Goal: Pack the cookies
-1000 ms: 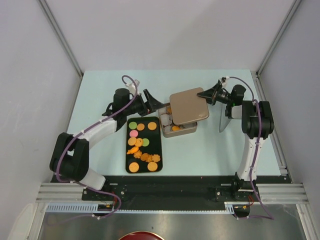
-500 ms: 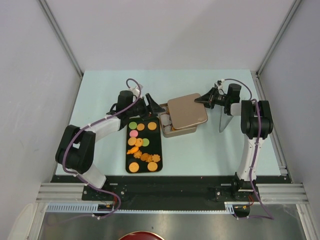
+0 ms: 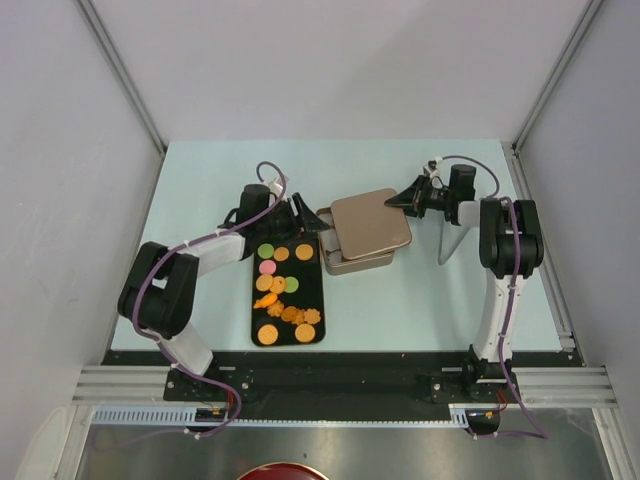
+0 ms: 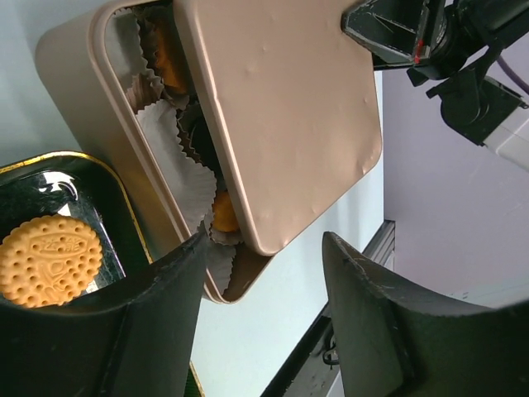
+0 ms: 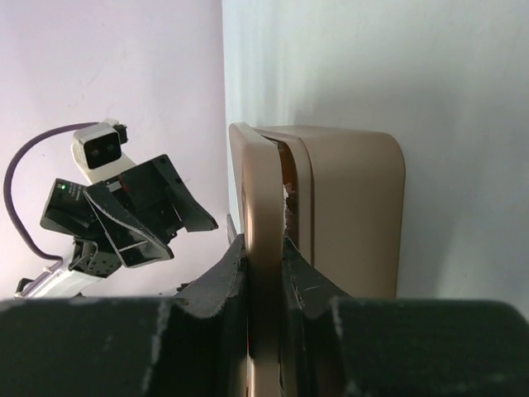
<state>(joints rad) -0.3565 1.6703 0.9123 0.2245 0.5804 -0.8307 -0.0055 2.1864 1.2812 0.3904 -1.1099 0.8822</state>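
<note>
Worktop (image 3: 200,180): pale mint-green, walled in by light grey panels (image 3: 330,70) on three sides.
Tin (image 3: 356,266): rose-gold, rectangular with rounded corners, near the middle of the worktop, just right of the tray.
Lid (image 3: 370,222): same colour, skewed over the tin, leaving its left side uncovered.
Paper cups (image 4: 169,136): white, crinkled, inside the tin, showing in the uncovered strip.
Tray (image 3: 321,290): black, glossy, gold-rimmed, its long side running front to back.
Grey wedge-shaped piece (image 3: 450,240): right of the tin; what it is cannot be told.
Rail (image 3: 120,380): aluminium, along the near edge.

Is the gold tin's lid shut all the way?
Not shut. The gold metal lid sits crooked over the rectangular gold tin, leaving white paper cups uncovered along one side.
</note>
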